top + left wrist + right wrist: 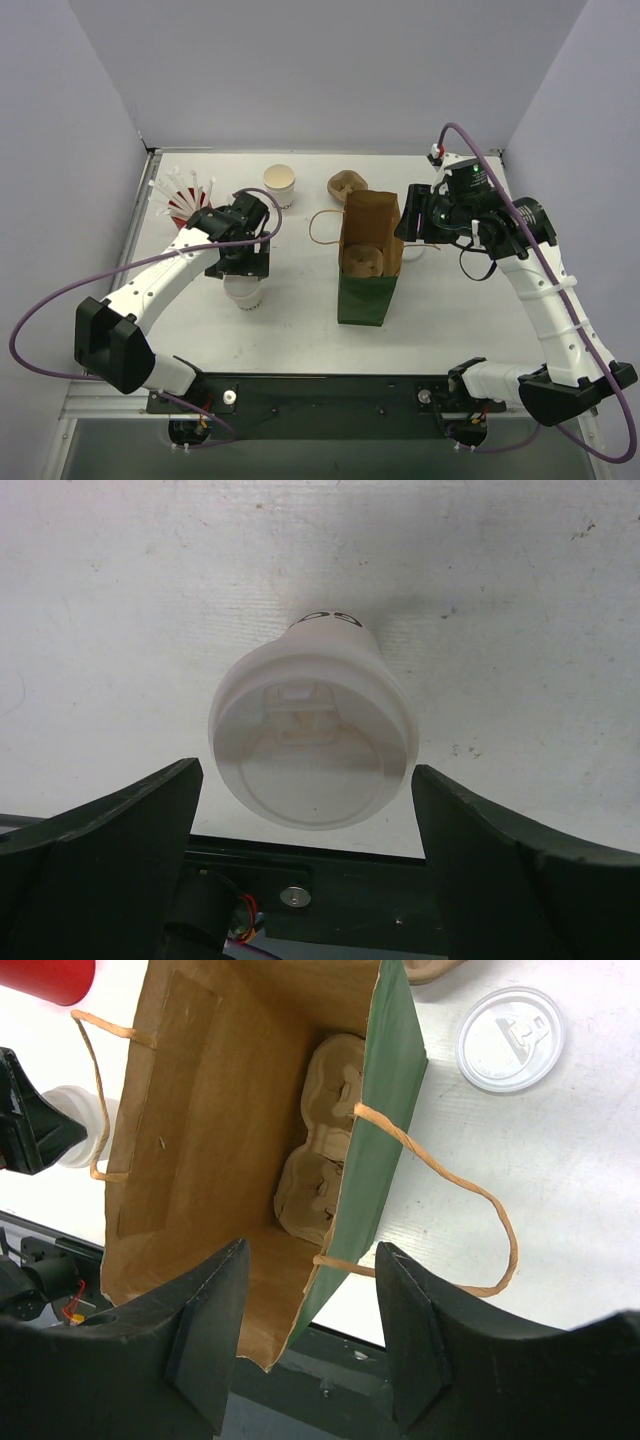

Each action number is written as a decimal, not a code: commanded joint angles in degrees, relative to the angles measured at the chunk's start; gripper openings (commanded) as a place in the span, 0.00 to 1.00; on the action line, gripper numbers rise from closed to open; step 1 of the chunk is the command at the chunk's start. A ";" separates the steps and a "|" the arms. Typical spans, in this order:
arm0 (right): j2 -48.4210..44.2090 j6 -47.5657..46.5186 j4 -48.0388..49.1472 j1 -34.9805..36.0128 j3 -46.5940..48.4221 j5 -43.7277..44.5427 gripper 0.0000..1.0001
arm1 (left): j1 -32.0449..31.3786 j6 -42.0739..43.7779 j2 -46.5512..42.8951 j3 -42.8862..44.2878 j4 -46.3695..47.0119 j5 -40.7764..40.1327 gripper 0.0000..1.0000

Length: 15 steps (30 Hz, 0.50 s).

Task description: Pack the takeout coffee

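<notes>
Takeout coffee, lid on, stands on the table left of the bag, under the left gripper.

Top view: the left arm reaches far from its base, wrist bent down over the cup. We see only the cup's near part; the wrist hides the rest. The right arm runs up the right side and folds back left, putting the right gripper at the bag's right wall. Its own body hides its fingers here. A second cup, open, stands far, near a spare carrier. The left arm partly covers the red straw cup. Another carrier sits inside the bag.

Left wrist: fingers spread wide, one on each side of the takeout coffee, with a gap on both sides and no contact. The lid cuts off the print on the cup wall, so we can't read it.

Right wrist: the right gripper is partly spread, and the bag's green wall runs between its fingers. We see nothing pinched. The carrier lies deep in the bag, partly in shadow. A flat lid lies on the table outside the green wall. The frame's left edge cuts off the cup and the left gripper.
</notes>
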 commanded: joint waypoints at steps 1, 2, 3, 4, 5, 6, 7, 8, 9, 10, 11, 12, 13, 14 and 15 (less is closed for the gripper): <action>-1.64 -0.99 -0.44 -0.47 -0.50 -0.85 0.49 | 0.11 -0.27 -0.04 -0.84 0.86 0.89 0.98; -1.81 -1.08 -0.53 -0.39 -0.41 -0.85 0.49 | 0.11 -0.36 0.14 -1.01 0.95 0.90 0.98; -1.90 -1.00 -0.53 -0.47 -0.58 -0.85 0.49 | 0.11 -0.54 0.22 -1.19 1.03 0.90 0.97; -1.99 -1.08 -0.53 -0.65 -0.67 -1.03 0.49 | 0.11 -0.63 0.23 -1.36 1.12 0.72 0.98; -2.08 -1.08 -0.53 -0.82 -0.76 -1.03 0.49 | 0.11 -0.89 0.05 -1.45 1.30 0.81 0.97; -2.16 -1.08 -0.44 -0.74 -0.85 -1.03 0.49 | 0.11 -0.80 0.05 -1.63 1.73 0.98 0.97; -2.16 -1.17 -0.53 -0.91 -0.94 -1.12 0.49 | 0.11 -0.89 0.05 -1.72 1.91 1.07 0.97; -2.25 -1.08 -0.53 -1.00 -0.94 -1.12 0.49 | 0.11 -0.98 0.14 -1.89 2.17 1.07 0.97; -2.25 -1.08 -0.53 -1.00 -1.02 -1.21 0.49 | 0.11 -0.89 0.22 -1.89 2.18 1.07 0.97; -2.25 -1.17 -0.44 -0.91 -1.03 -1.21 0.49 | 0.11 -0.98 0.31 -2.07 2.09 0.99 0.96; -2.34 -1.17 -0.44 -1.00 -1.11 -1.21 0.49 | 0.11 -1.07 0.57 -2.07 2.18 0.98 0.95; -2.34 -1.08 -0.53 -1.09 -1.11 -1.21 0.49 | 0.11 -1.07 0.66 -2.24 2.35 1.07 0.94; -2.43 -1.17 -0.44 -1.09 -1.11 -1.21 0.49 | 0.03 -1.24 0.84 -2.33 2.44 1.07 0.92; -2.43 -1.08 -0.53 -1.00 -1.11 -1.21 0.49 | 0.11 -1.24 1.01 -2.42 2.44 0.99 0.90; -2.43 -1.08 -0.44 -1.09 -1.11 -1.29 0.49 | 0.11 -1.33 1.10 -2.33 2.53 0.90 0.89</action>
